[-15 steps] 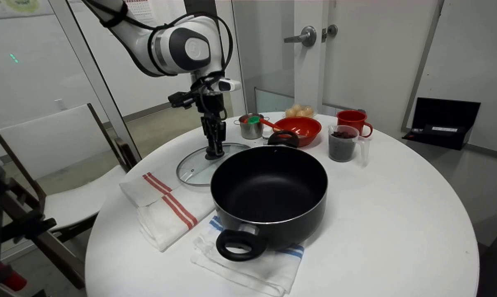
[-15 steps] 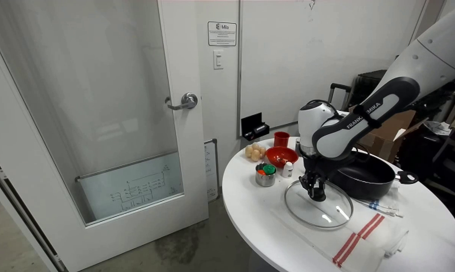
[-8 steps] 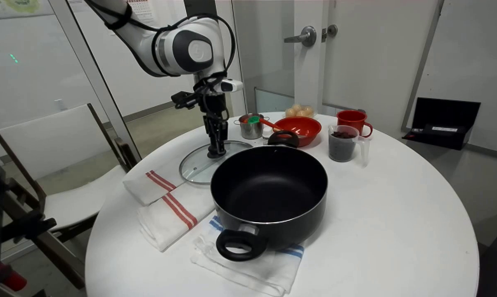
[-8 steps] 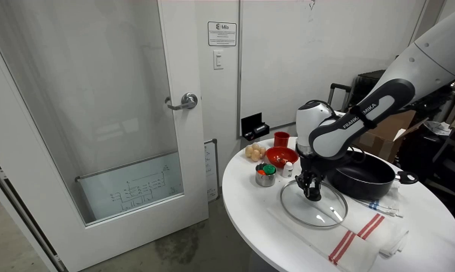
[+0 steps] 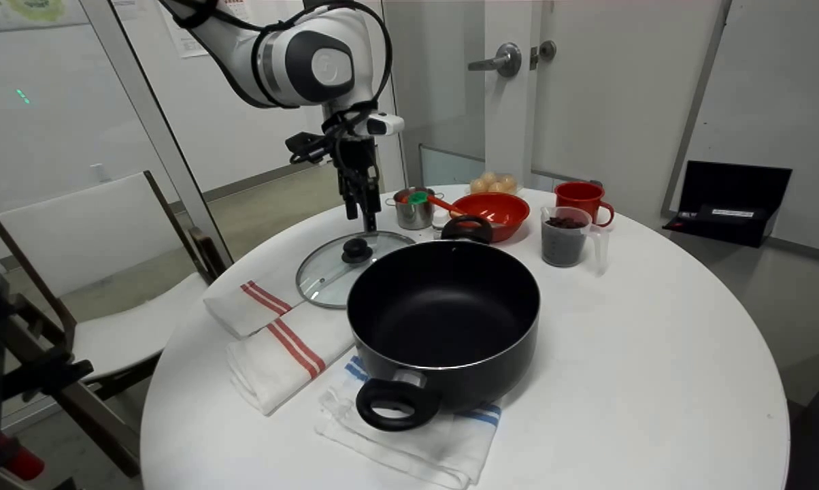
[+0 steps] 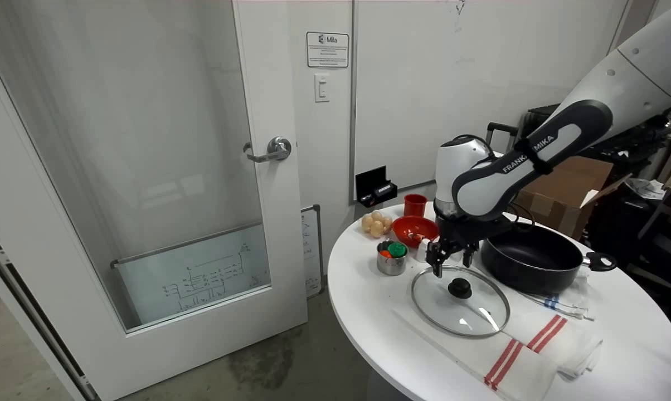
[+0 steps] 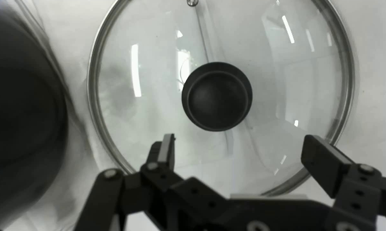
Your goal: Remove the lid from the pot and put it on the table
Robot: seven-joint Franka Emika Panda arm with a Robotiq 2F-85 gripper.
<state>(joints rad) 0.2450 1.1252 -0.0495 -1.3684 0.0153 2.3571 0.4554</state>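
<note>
Can see the pincer (image 6: 452,268) released, with fingers (image 7: 166,150) spread wide apart, hanging above the lid (image 6: 459,307) and clear of the black knob (image 7: 217,96). Half a second ago, saw those fingers down at the knob in both exterior views; now see the knob bared and the arm (image 5: 314,68) higher.

Find the lid flat on the worktop (image 5: 627,381), with the knob uppermost, over part of a red-striped cloth (image 5: 283,357). Since a second ago, notice a slight shift in the lid and in the upper fold (image 5: 246,313) of that cloth.

Just beside, find the pot (image 5: 443,320) upright on a blue-striped cloth (image 5: 409,446), already uncovered and unmoved, with a loop handle (image 5: 416,418) above that cloth. In the wrist view, can make out a narrow gap between pot and lid.

Farther out on the worktop, spot a small steel vessel (image 5: 415,214) with something green (image 6: 397,249) and something orange (image 6: 385,254) inside, a white bottle (image 6: 422,253), a red bowl (image 5: 494,212), a red mug (image 5: 579,196), a clear measuring cup (image 5: 563,245) with dark pieces (image 5: 564,222) in it, and a cluster of round tan things (image 6: 376,224), all in the same places as before. Past the worktop, see a chair (image 5: 96,235), a glass-panelled door (image 6: 174,139) and a cardboard box (image 6: 564,184).
</note>
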